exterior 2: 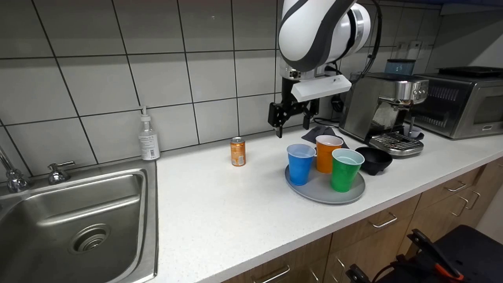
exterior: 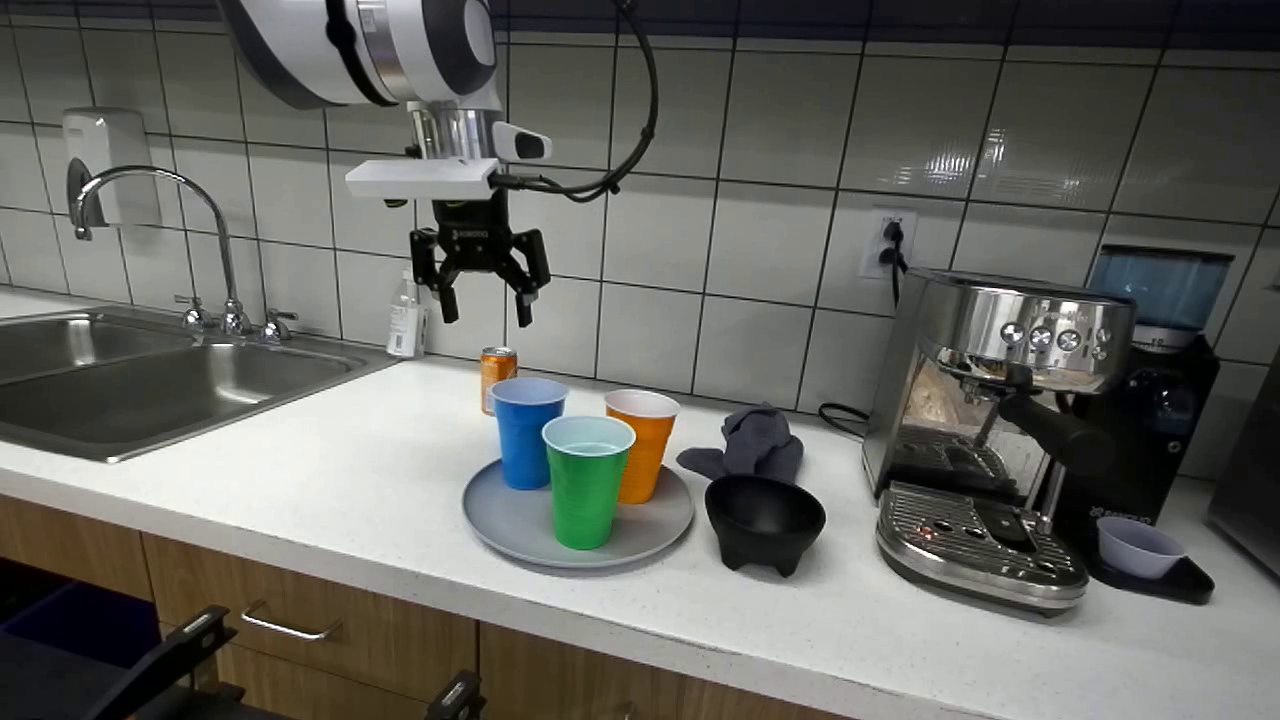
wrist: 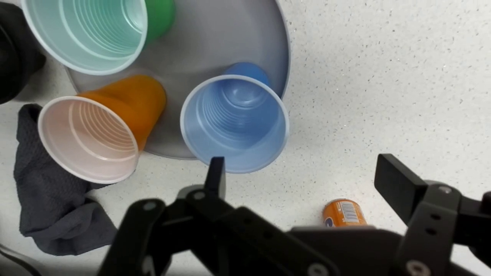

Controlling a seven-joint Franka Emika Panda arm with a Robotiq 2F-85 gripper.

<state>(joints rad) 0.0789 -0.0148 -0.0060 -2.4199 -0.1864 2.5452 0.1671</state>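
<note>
One hand (exterior: 487,318) is on site, hanging well above the white desk (exterior: 300,470) with its fingers pointing down. Jaws stand wide apart; nothing is between the pads, and no contact with any object is found.

Nearest item, as judged from all views: the blue cup (exterior: 530,440), which stands upright on the gray plate (wrist: 215,34), its long axis vertical and its mouth facing up. It lies below the hand, but not centered under it. In the wrist view, the cup falls to the left of and above the midpoint between the fingertips, and its rim passes behind the fingertip on the side of the dark cloth (wrist: 57,214). Both exterior views show a gap in height between that rim and the fingertips. The governing relation is therefore judged to be a sideways offset combined with a drop, the cup's axis running roughly parallel to the hand's downward direction.

Adjacent items: the orange can (exterior 2: 237,151) stands upright off the plate; the wrist view shows it lower in frame than the blue cup, between the finger outlines. The orange cup (exterior: 650,450) and the green cup (exterior: 588,495) share the plate, farther from the hand. The black bowl (exterior: 765,525) stands just beside the plate.
</note>
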